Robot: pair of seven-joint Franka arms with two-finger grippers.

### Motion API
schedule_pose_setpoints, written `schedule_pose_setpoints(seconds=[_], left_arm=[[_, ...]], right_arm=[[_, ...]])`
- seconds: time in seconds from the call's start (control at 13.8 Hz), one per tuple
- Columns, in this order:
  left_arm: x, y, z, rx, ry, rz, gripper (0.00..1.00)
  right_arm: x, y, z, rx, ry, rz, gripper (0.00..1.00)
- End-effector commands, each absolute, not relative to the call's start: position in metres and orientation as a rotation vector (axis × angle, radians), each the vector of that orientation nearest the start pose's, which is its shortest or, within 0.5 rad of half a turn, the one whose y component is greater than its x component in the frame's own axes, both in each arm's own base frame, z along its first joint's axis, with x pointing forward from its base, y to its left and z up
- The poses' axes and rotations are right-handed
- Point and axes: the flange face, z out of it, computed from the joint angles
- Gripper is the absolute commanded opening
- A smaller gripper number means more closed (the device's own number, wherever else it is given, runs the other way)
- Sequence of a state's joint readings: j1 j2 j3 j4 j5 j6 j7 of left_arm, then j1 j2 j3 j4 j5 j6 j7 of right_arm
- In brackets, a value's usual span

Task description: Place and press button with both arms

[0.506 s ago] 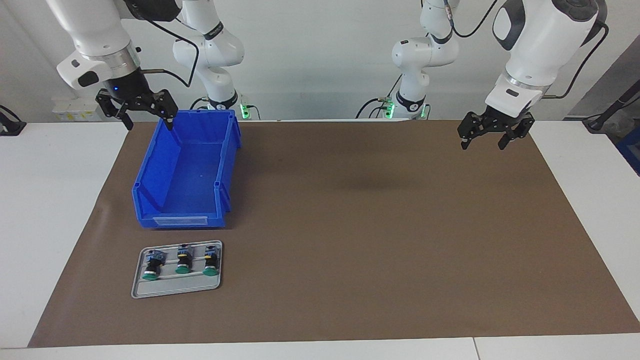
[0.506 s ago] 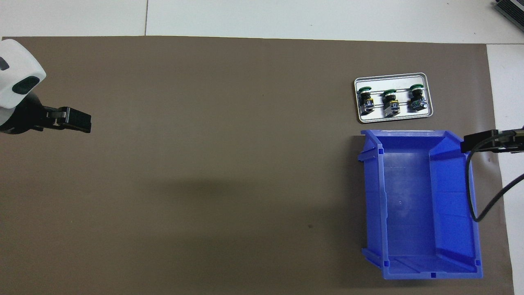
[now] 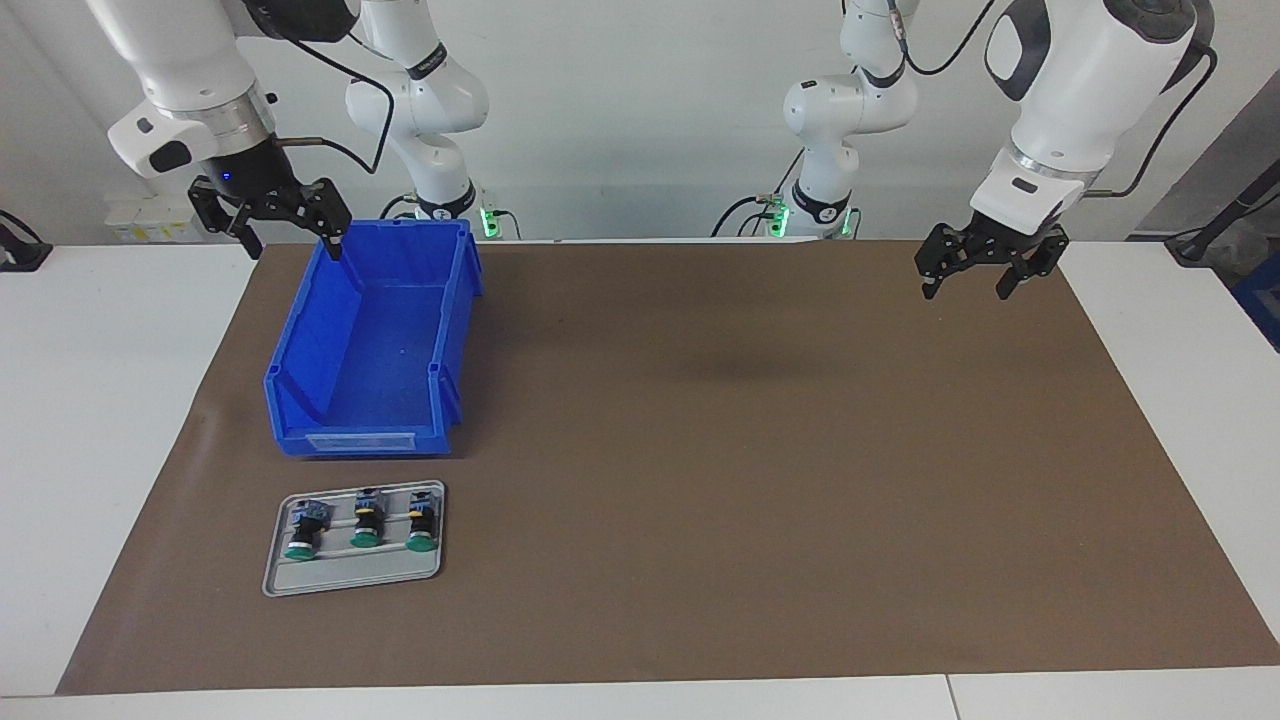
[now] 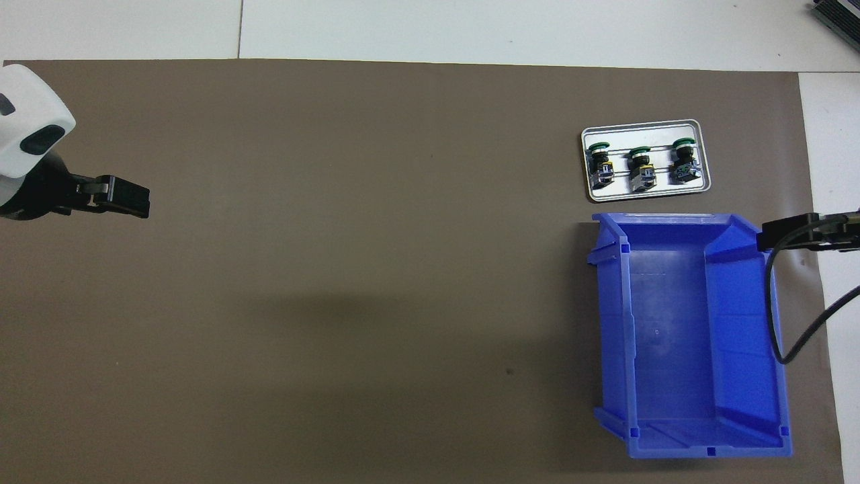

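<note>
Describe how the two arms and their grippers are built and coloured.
Both arms are glossy white, rounded segments with dark joint caps and a silver wrist ring. A black cable runs along each. The right gripper and left gripper are small, black, two-fingered linkages; green lights glow behind them.

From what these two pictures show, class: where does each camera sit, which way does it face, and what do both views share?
Facing view: high across the table, looking toward the robots; both arms show in part, right pincer over the blue bin, left pincer over the brown mat.
Overhead view: high above the robots' end, looking steeply down; only the left pincer and right pincer show.
Shared: bin, mat, and the grey tray holding three green-capped buttons.
</note>
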State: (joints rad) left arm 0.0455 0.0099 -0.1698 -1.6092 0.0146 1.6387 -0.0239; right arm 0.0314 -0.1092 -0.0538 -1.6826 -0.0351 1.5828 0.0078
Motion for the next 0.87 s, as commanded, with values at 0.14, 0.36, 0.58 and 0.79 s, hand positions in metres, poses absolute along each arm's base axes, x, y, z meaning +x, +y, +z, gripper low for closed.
schedule_pose_setpoints(seconds=[0.14, 0.36, 0.58, 0.79], left_arm=[[0.551, -0.065, 0.608, -3.106, 0.141, -0.035, 1.0], [0.551, -0.065, 0.608, -3.106, 0.141, -0.035, 1.0], [0.551, -0.065, 0.608, -3.106, 0.141, -0.035, 1.0], [0.551, -0.065, 0.608, -3.106, 0.141, -0.034, 1.0]], right_arm=[[0.521, -0.034, 0.627, -3.169, 0.056, -0.054, 1.0], [0.549, -0.048, 0.613, -3.178, 0.045, -0.077, 1.0], [0.597, -0.049, 0.568, -3.173, 0.043, -0.126, 1.0], [0.655, -0.051, 0.505, -3.18, 0.01, -0.181, 1.0]])
